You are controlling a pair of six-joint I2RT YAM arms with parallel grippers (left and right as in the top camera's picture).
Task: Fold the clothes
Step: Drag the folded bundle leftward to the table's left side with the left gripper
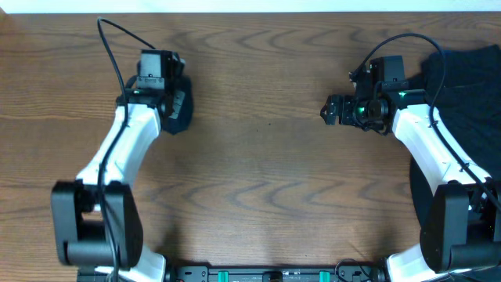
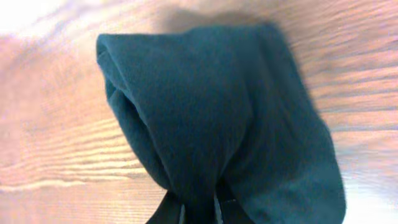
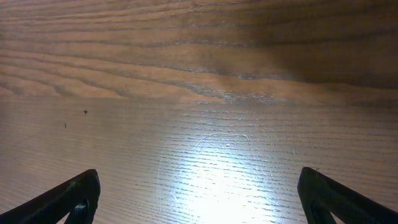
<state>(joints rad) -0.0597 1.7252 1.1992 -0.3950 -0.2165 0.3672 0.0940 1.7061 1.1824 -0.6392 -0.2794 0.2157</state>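
Though limp in left pincer [image 2: 199, 210], soft hood-shaped navy cloth [image 2: 217, 106] over grained wood [image 2: 50, 143].

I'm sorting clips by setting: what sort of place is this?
Likely a robotics lab bench: two robot arms mounted at a wood-grain table, left gripper holding a dark garment, more dark cloth piled at the right edge.

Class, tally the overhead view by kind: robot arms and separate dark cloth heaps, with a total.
Robot arms: 2 (left arm, right arm)
Dark cloth heaps: 2 (held bundle, right-edge pile)
Total: 4
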